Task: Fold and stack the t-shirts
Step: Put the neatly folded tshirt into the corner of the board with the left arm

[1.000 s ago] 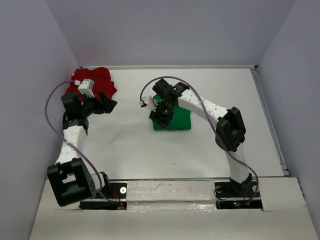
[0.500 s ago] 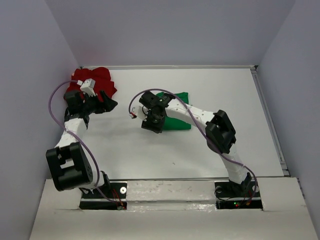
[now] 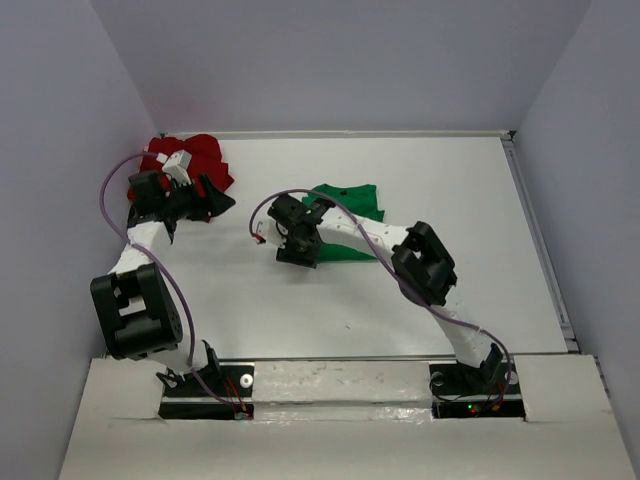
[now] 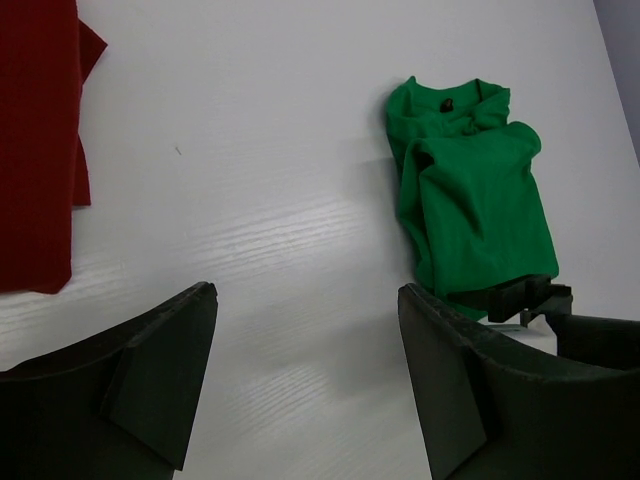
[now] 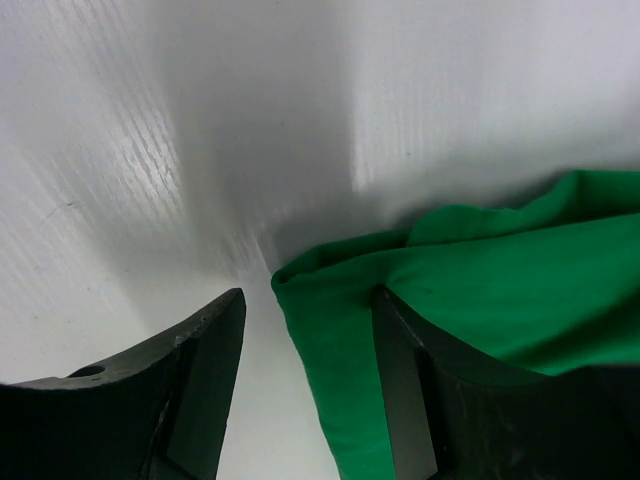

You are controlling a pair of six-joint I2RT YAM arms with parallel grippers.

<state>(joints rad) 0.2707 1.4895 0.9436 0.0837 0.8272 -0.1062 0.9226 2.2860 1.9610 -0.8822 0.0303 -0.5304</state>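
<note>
The bright green t-shirt [image 3: 350,205] lies folded mid-table, its collar [image 4: 450,100] at the far end in the left wrist view. My right gripper [image 3: 292,245] sits low at the shirt's left edge and is open. A folded green corner [image 5: 330,300] lies between its jaws against the right finger [image 5: 410,390], with a gap to the left finger. The deep red t-shirt [image 3: 190,160] is bunched at the far left corner. My left gripper [image 3: 218,198] hovers beside it, open and empty [image 4: 305,300], over bare table with red cloth [image 4: 35,150] at its left.
White table [image 3: 300,300] inside grey walls, with a raised rail [image 3: 540,250] along the right edge. The right arm's links [image 3: 425,265] cross the table in front of the green shirt. A purple cable [image 3: 110,185] loops off the left arm.
The right gripper slid left and down off the green shirt to its left edge, uncovering the collar end. The left arm swung a little toward the far left and its jaws narrowed slightly.
</note>
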